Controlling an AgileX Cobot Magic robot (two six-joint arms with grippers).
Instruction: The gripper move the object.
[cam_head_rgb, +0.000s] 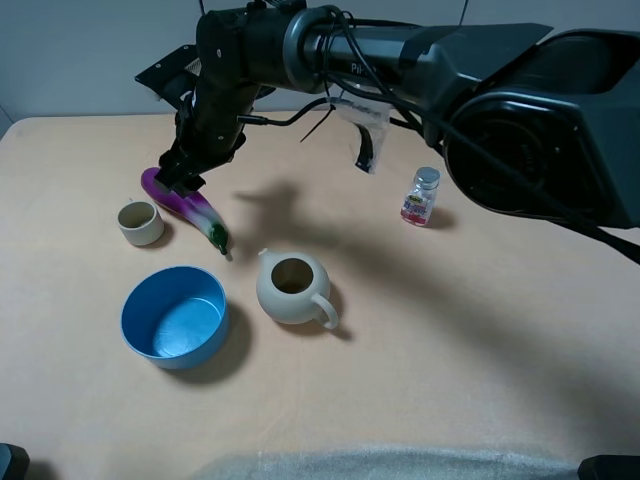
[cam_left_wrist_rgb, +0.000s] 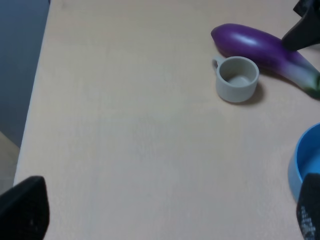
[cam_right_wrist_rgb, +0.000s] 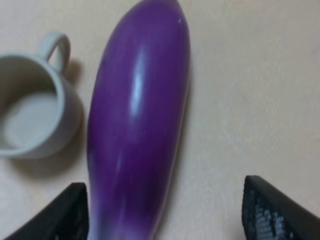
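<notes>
Exterior high view: the right arm reaches across the table (cam_head_rgb: 480, 350), and the right gripper (cam_head_rgb: 183, 180) stands directly over the eggplant (cam_head_rgb: 197, 211). The eggplant lies flat just beside a cup (cam_head_rgb: 140, 222), with its green stem end on the side of the teapot (cam_head_rgb: 292, 288) and the blue bowl (cam_head_rgb: 190, 352). I judge the gripper is so low because it prepares the grasp. A small bottle (cam_head_rgb: 420, 197) stands well apart.

Left wrist view: the left gripper (cam_left_wrist_rgb: 165, 212) is spread wide over bare table, away from the work — only its black fingertips (cam_left_wrist_rgb: 22, 207) show. The eggplant (cam_left_wrist_rgb: 260, 47) is glossy, purple fading to white near the stem. The cup (cam_left_wrist_rgb: 236, 79) just beside it looks matte.

Right wrist view: the fingers (cam_right_wrist_rgb: 272, 210) stand apart on both sides of the eggplant (cam_right_wrist_rgb: 137, 125), not closed on it — its smooth, rounded skin may slip, I think.
</notes>
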